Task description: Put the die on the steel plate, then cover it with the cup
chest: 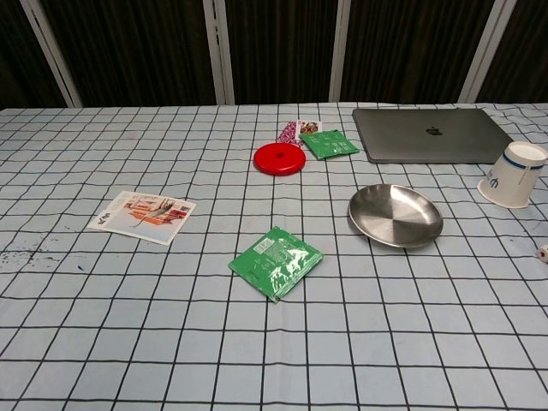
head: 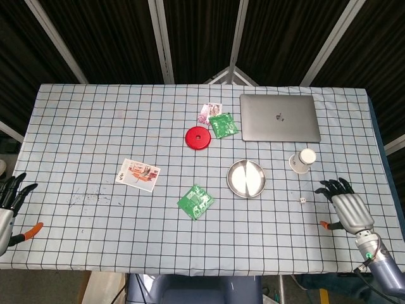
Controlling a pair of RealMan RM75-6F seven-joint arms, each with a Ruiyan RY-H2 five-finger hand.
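Fingers (head: pixel 333 185) of the right hand (head: pixel 347 209) are spread apart and hold nothing; the hand sits over the near right part of the desk (head: pixel 76 126), fingertips pointing toward the far side. The left hand (head: pixel 9 206) shows only at the near left edge, fingers likewise apart and empty. The die (head: pixel 302 200) lies on the checked cloth, near the right hand's fingertips and slightly toward the left of them. It is a small cube, so no long axis constrains the approach. The steel plate (head: pixel 246 178) lies further left of the die, apart from it and unoccupied. The cup (head: pixel 304 159) stands upside down beyond the die, in front of the laptop (head: pixel 279 118). The right hand is by far the nearer to all three task items; the left hand is well apart across the desk. Judged from this layout, the coming move is a short leftward and forward reach by the right hand, followed by a fine pinch on the die.
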